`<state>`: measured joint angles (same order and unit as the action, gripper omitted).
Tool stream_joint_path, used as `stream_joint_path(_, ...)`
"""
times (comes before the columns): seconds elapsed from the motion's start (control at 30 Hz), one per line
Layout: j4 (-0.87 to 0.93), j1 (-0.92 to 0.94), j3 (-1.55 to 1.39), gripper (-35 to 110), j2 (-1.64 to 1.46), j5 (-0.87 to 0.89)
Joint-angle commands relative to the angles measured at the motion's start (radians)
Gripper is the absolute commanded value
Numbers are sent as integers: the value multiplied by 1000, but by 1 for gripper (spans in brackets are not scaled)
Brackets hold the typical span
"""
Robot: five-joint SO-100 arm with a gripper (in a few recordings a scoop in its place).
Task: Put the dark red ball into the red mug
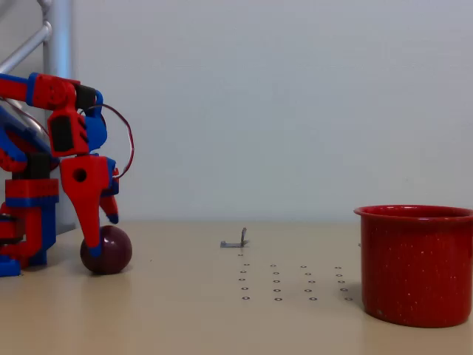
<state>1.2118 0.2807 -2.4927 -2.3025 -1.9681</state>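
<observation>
Nearest to us, far off to the right of the tool in the fixed view, we see the red mug (417, 265) standing upright on the counter (185, 318), its rolled rim level and its speckled wall facing us. Between it and the tool, we see rows of small ring marks (292, 282) dotted over the counter top, and a little beyond them a small grey bent metal piece (236, 241) lying on the surface. Further left, we see the dark red ball (107, 250) resting on the counter, well apart from the mug. Directly at the ball we find the tool (100, 240), pointing downward: the long red finger (87, 207) crosses the ball's near left face and a shorter blue-tipped finger sits just above the ball's top. We cannot tell whether the fingers actually grip the ball or merely touch it. Behind the tool, we see the red-and-blue arm (52, 133) folded over, with a plain pale wall (295, 96) beyond.
</observation>
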Motion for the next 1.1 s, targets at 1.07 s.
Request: stream_joint_path(1.07,-173,58,-3,33,52,-49)
